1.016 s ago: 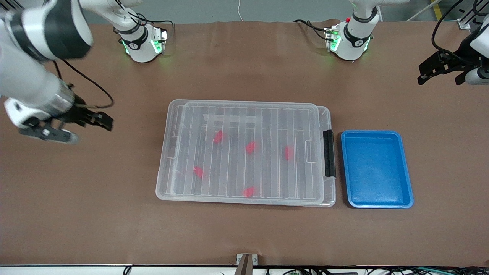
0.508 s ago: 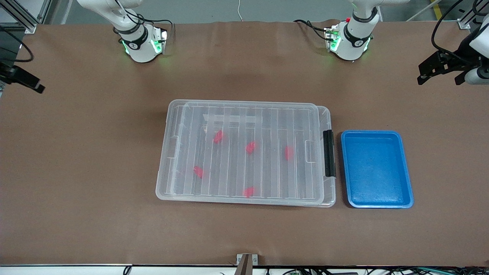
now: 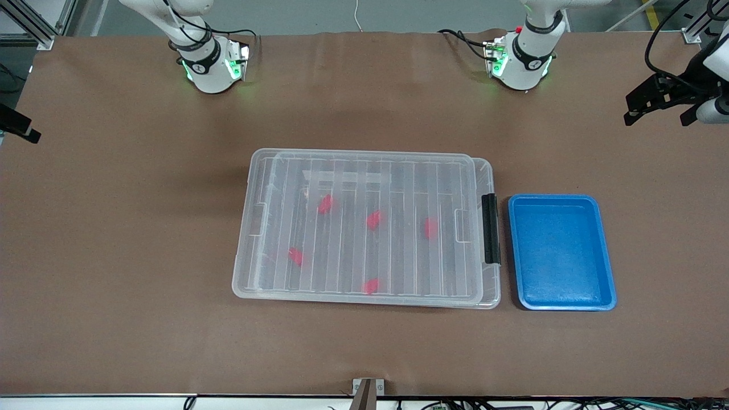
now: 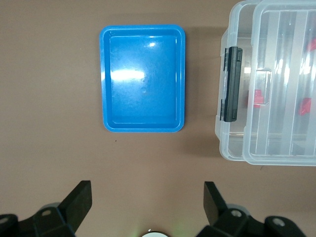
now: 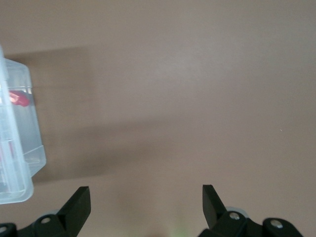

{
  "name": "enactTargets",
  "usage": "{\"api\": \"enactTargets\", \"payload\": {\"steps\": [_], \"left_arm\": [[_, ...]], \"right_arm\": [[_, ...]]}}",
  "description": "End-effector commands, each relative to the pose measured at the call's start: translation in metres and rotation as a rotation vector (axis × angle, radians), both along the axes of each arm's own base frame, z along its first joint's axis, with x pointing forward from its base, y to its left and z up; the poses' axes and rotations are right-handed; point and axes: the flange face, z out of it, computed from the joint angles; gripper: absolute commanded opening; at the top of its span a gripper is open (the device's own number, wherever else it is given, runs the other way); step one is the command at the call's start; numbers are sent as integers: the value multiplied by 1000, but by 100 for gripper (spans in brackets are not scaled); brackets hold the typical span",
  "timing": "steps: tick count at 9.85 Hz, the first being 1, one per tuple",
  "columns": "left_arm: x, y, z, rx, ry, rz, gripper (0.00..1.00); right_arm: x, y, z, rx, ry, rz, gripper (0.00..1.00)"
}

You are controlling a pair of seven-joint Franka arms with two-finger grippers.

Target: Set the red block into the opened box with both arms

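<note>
Three cams: one high front, two wrist-mounted, all looking down.
Front faces the robot bases at frame top; both wrists sit high, sharing the box [image 3: 364,228] edge with the front view.

Five blocks [image 3: 373,220] inside box [image 3: 250,228], tray [image 3: 605,250] beside

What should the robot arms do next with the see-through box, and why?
Probably leave it alone. The lid lies on the box, all five red blocks sit under it, and both grippers, the right gripper too, hang open at the table's ends.
</note>
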Motion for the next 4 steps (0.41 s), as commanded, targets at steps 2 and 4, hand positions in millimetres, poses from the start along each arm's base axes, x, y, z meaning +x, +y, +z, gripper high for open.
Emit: {"api": "enactTargets", "payload": {"steps": [2,4], "left_arm": [[5,0,-13,2,31,-9,100],[5,0,-13,1,31,-9,100]], "right_arm": [[5,14,10,13,-28,7,100],[12,19,13,6,-76,19,100]]}}
